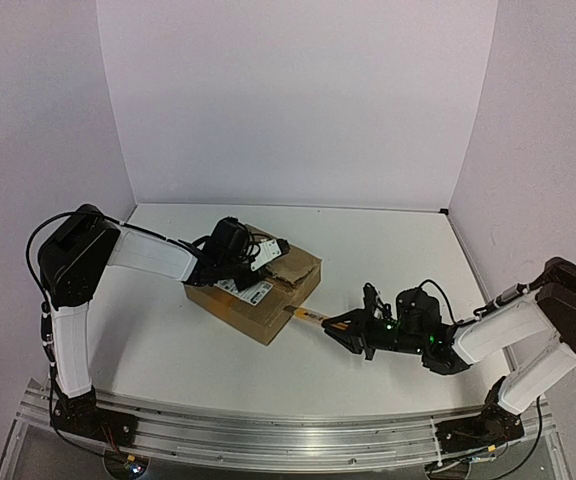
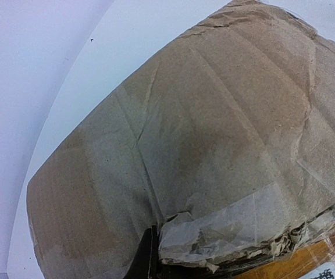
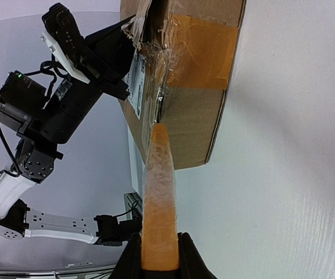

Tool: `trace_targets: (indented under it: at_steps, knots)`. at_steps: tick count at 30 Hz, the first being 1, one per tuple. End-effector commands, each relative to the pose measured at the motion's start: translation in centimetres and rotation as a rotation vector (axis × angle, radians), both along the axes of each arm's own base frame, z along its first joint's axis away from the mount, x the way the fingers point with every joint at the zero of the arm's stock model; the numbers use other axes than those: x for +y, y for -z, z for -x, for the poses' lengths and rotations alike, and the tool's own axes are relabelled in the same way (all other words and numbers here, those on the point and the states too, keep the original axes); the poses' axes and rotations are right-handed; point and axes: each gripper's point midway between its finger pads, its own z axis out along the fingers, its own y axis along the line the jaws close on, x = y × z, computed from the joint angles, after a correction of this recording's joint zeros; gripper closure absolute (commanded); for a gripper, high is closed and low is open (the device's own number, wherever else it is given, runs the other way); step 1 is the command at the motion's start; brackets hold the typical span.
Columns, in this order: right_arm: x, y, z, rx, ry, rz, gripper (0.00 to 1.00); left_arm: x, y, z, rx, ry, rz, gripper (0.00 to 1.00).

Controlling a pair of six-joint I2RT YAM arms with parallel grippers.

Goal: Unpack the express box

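The express box (image 1: 258, 290) is a brown cardboard box with a white label (image 1: 252, 291), lying left of the table's middle. My left gripper (image 1: 230, 244) rests on the box's far top. In the left wrist view the crumpled box top (image 2: 202, 128) fills the frame, and one dark finger (image 2: 137, 256) shows beside torn tape (image 2: 225, 224); its other finger is hidden. My right gripper (image 1: 344, 325) is shut on an orange box cutter (image 3: 159, 197) that points at the box's right side.
An orange tape patch (image 3: 205, 55) still sticks to the box side. The left arm (image 3: 57, 110) reaches over the box. White walls close the back and both sides. An aluminium rail (image 1: 268, 435) runs along the table's near edge.
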Motion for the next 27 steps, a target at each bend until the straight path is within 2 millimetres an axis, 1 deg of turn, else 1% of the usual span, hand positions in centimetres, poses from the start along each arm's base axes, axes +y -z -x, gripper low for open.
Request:
trace_targets:
  at_steps: [1, 3, 5, 7, 12, 13, 15, 17, 20, 24, 27]
  knots:
    - [-0.3, -2.8, -2.8, -0.104, 0.129, -0.059, 1.0, -0.3, 1.4, 2.9, 0.154, 0.063, -0.004, 1.0]
    - [-1.1, -3.3, -4.0, -0.143, 0.206, -0.052, 1.0, -0.7, 2.0, 4.6, 0.235, 0.115, 0.012, 1.0]
    - [-1.5, -3.8, -4.8, -0.178, 0.254, -0.049, 1.0, -0.9, 2.5, 5.7, 0.293, 0.139, 0.021, 1.0]
    - [-2.1, -4.1, -5.4, -0.201, 0.297, -0.04, 1.0, -0.9, 2.9, 6.4, 0.326, 0.153, 0.024, 1.0]
    - [-5.5, -3.4, -6.3, -0.223, 0.447, 0.008, 1.0, -0.7, 3.5, 7.7, 0.357, 0.206, 0.006, 1.0]
    - [-6.1, -3.5, -6.5, -0.234, 0.47, 0.015, 1.0, -0.6, 3.6, 7.9, 0.355, 0.214, -0.001, 1.0]
    - [-6.7, -4.1, -7.0, -0.263, 0.491, 0.02, 1.0, -0.4, 3.9, 8.2, 0.349, 0.237, -0.016, 1.0]
    - [-6.7, -4.7, -7.6, -0.283, 0.487, 0.019, 1.0, -0.3, 4.0, 8.3, 0.335, 0.26, -0.031, 1.0]
    - [-5.7, -4.8, -8.1, -0.284, 0.445, 0.017, 1.0, -0.4, 4.1, 8.5, 0.32, 0.286, -0.041, 1.0]
    - [-3.7, -3.7, -8.5, -0.254, 0.377, 0.025, 1.0, -1.2, 3.7, 9.1, 0.328, 0.324, -0.018, 1.0]
    - [-2.1, -2.8, -8.3, -0.226, 0.31, 0.021, 1.0, -1.7, 3.4, 9.4, 0.333, 0.34, 0.006, 1.0]
